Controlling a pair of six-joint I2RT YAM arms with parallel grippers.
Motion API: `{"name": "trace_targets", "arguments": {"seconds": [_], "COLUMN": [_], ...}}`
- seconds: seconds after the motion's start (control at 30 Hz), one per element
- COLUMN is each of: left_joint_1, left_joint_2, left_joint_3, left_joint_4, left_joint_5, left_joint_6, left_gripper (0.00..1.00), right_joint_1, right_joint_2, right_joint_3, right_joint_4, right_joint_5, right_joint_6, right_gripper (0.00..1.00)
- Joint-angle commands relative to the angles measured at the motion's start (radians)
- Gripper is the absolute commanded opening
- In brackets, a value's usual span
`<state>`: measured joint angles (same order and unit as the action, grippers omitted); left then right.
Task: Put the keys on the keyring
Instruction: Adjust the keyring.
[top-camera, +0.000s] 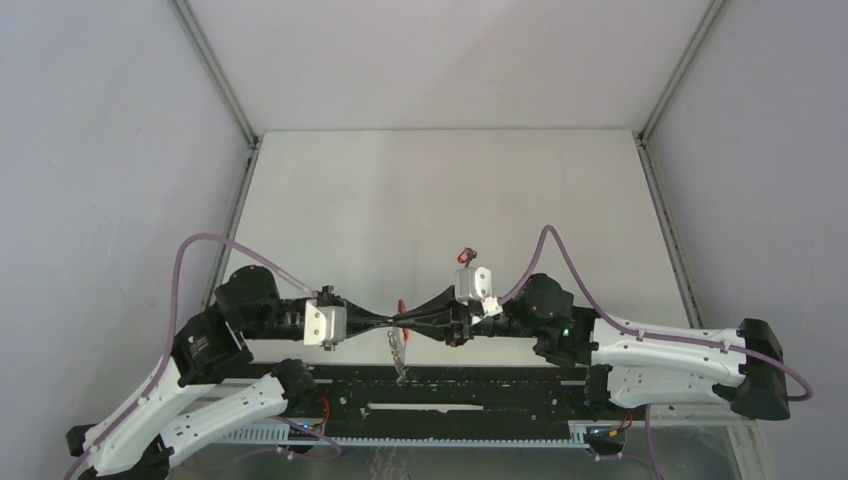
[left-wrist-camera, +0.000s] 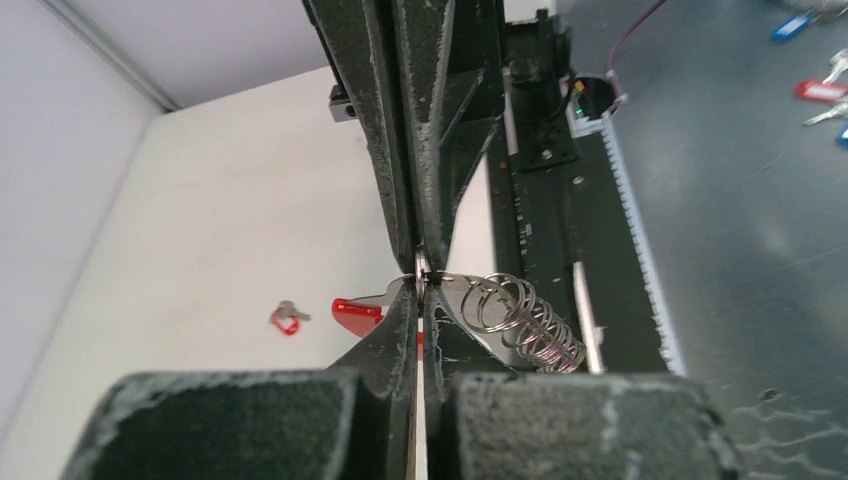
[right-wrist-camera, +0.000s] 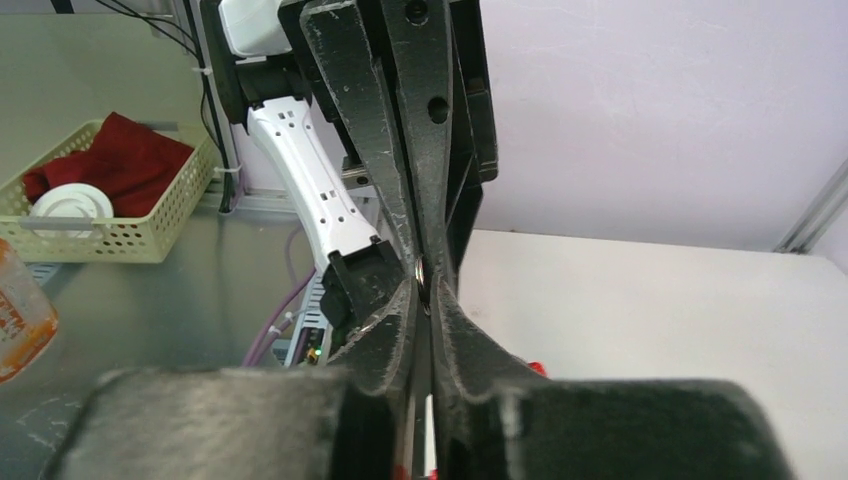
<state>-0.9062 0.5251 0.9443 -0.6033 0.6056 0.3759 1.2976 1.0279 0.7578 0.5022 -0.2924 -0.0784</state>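
The keys (top-camera: 400, 352), hung at 6 o'clock under the meeting tips, could be dropped if so fine a pinch is let slip; a tiny silvery looped bunch is seen. The left claw (left-wrist-camera: 421, 290) is closed on the thin keyring (left-wrist-camera: 452, 276), the right claw (right-wrist-camera: 426, 300) shut tip to tip against it. The red strap (top-camera: 401, 305) is seen just beyond, at 12 o'clock.

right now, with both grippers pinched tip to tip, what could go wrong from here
1. The left gripper and right gripper are both shut on one small spot of the keyring. If either pulls, the thin metal could slip or bend.
2. The keys dangle from that pinch near the black rail. A slip could drop them there, awkward to regrasp.
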Motion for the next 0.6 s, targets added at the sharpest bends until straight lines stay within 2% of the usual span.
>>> {"name": "trace_targets", "arguments": {"seconds": [0.0,0.07,0.13,0.33,0.57], "left_joint_1": [0.001,-0.003,-0.005,-0.029,-0.079], "left_joint_2": [-0.012,-0.015,-0.021,-0.019,0.000], "left_joint_3": [-0.012,-0.009,-0.017,-0.018,-0.003], "left_joint_4": [-0.018,-0.036,-0.039,-0.075,-0.099], "left_joint_5": [-0.075,-0.100,-0.124,-0.161,-0.182], "left_joint_6": [0.257,0.393,0.499,0.700,0.732], "left_gripper": [0.00,0.00,0.00,0.00,0.00], "right_joint_1": [0.015,0.015,0.016,0.015,0.019], "right_joint_2": [-0.026,-0.046,-0.067,-0.094,-0.053], "right_joint_3": [0.003,0.004,0.005,0.046,0.109], "right_joint_4": [-0.026,-0.063,-0.098,-0.222,-0.288], "right_joint_5": [0.016,0.043,0.062,0.111,0.122], "right_joint_6": [-0.029,-0.061,-0.097,-0.195,-0.287], "right_gripper": [0.22,0.35,0.42,0.48,0.50]}}
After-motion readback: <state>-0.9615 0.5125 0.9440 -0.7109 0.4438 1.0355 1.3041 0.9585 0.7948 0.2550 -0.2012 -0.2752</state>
